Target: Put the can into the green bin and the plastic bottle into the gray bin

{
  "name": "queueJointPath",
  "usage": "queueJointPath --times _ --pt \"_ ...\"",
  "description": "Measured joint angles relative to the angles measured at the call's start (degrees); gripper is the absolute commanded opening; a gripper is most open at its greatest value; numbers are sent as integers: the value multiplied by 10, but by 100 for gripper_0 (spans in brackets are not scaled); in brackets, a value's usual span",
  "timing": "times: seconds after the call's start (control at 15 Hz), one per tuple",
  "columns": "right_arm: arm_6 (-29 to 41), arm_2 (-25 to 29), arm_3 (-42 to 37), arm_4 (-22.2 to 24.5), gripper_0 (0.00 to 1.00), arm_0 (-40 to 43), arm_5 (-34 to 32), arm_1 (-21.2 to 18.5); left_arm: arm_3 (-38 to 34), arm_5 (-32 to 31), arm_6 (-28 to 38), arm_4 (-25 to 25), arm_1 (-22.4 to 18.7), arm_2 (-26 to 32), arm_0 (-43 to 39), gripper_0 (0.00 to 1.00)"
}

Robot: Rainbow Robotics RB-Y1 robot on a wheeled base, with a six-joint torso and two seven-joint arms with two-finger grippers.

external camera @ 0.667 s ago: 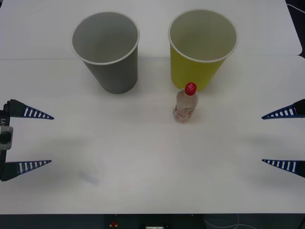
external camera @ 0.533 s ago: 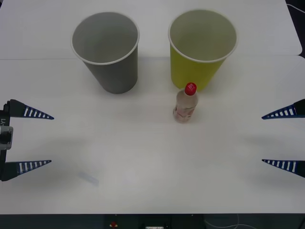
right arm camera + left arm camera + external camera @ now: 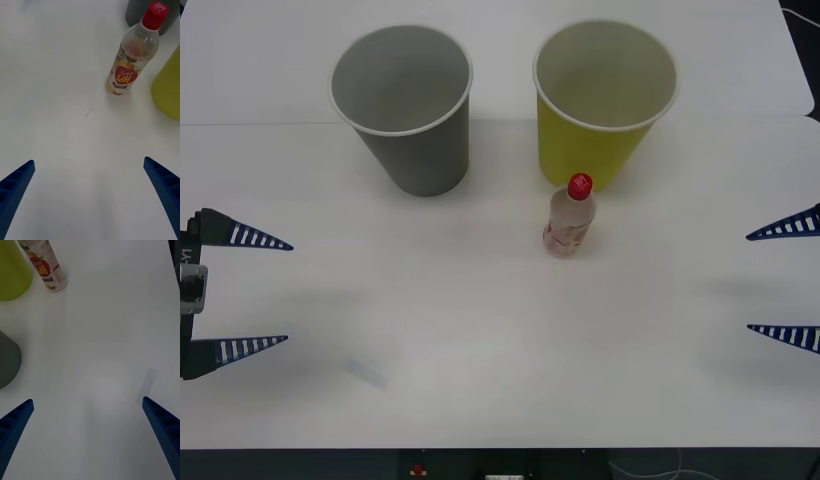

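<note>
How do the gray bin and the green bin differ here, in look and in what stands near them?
The gray bin is gray inside and out; the green bin is yellow-green outside with a pale inside. The gray bin stands on the robot's left, the green bin on its right. The plastic bottle stands upright just in front of the green bin, well apart from the gray bin. Both are upright, white-rimmed tapered cups of similar size, with nothing visible inside.

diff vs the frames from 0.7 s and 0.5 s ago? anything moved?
Only the right gripper moved: its open fingers slid outward toward the table's right edge in the front view. Nothing was grasped or released. Unchanged: the left gripper open at the left edge, the plastic bottle upright in front of the green bin, and the gray bin beside it.
</note>
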State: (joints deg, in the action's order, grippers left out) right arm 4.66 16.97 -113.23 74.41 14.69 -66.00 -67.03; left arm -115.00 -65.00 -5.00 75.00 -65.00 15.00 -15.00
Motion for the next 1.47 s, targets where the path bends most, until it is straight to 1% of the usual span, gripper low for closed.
queueJointPath --times 0.27,0.4,0.6,0.87,1.07,1.27,1.4,1.47 --pt "-1 -3 21 -9 100 -2 11 25 0 0 0 0 0 0 0 100" --pt "-3 -12 33 -22 100 -2 22 36 0 0 0 0 0 0 0 100" --pt "-10 -36 56 -53 100 -3 50 47 0 0 0 0 0 0 0 100" --pt "-18 -87 90 -126 100 -2 92 51 0 0 0 0 0 0 0 100" --pt "-26 -108 100 -153 100 -3 116 58 0 0 0 0 0 0 0 100" --pt "-35 -126 109 -176 100 -4 141 85 0 0 0 0 0 0 0 100" --pt "-43 -156 110 -195 100 -14 178 95 0 0 0 0 0 0 0 100" --pt "-55 -180 110 -215 100 -20 204 96 0 0 0 0 0 0 0 100"
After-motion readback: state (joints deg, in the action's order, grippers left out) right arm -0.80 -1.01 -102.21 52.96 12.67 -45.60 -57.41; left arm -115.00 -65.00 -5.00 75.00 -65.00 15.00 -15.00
